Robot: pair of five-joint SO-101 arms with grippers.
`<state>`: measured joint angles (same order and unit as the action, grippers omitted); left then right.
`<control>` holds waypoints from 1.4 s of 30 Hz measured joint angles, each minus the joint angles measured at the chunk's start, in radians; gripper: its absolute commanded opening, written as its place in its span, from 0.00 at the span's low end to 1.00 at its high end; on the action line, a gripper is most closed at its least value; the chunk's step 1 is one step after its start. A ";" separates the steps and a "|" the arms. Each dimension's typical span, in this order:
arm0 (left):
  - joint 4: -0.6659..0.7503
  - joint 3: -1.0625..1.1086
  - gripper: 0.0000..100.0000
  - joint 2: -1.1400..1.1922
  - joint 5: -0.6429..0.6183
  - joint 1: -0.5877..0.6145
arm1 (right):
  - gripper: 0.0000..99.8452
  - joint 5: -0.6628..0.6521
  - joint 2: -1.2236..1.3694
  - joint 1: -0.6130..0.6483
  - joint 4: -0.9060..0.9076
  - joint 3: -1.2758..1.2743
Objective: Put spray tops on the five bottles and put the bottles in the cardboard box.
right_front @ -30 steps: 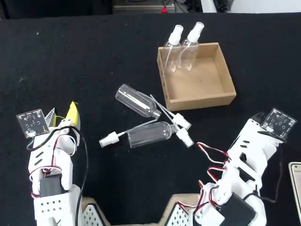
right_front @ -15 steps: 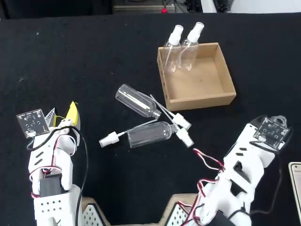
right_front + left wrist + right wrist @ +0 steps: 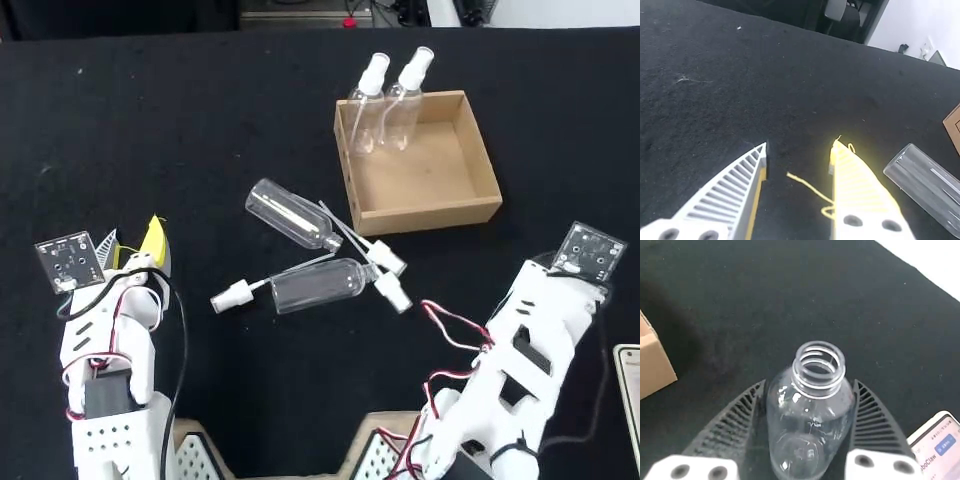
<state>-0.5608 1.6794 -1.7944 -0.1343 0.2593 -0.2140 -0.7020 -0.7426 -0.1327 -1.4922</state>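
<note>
- The phone [image 3: 935, 446] at the table's edge has tiny writing on its screen. Some of it is too small to read.
- In the right wrist view, the right gripper [image 3: 810, 383] has its two black fingers closed snug on the sides of a clear bottle [image 3: 807, 412]. The bottle's screw neck is bare and sticks out past the fingertips.
- The high view looks down on the right arm [image 3: 530, 340]. It is near the right side of the black table [image 3: 150, 120], not far from the cardboard box [image 3: 428, 213].
- The high view shows two topped bottles [image 3: 365, 112] in the box. They lean on its far wall.
- Two lying bottles [image 3: 290, 213] rest on the table between the box and the left arm. Three white spray tops [image 3: 233, 296] lie beside them.
- The left gripper [image 3: 799, 144] is partly open and holds nothing. It sits low over the table on the left side.
- In the left wrist view, the end of one lying bottle is near the yellow finger [image 3: 855, 185].
- Since a second ago, the right arm has swung and now stretches out longer. The left arm, the box and the lying bottles have stayed put.
</note>
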 measured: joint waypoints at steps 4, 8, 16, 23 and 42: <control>0.000 0.000 0.20 0.000 0.000 0.000 | 0.33 -0.002 -0.008 0.000 -0.014 -0.023; 0.000 0.000 0.20 0.000 0.000 0.000 | 0.34 -0.003 -0.008 -0.003 -0.104 -0.091; 0.000 0.000 0.20 0.000 0.000 0.000 | 0.34 -0.003 -0.011 -0.003 -0.195 -0.104; 0.000 0.000 0.20 0.000 0.000 0.000 | 0.34 -0.032 -0.057 -0.003 -0.195 -0.106; 0.000 0.000 0.20 0.000 0.000 0.000 | 0.34 -0.069 -0.548 -0.003 0.250 -0.189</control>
<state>-0.5608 1.6794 -1.7944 -0.1343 0.2593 -0.2831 -1.2497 -0.7457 0.1174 -1.6809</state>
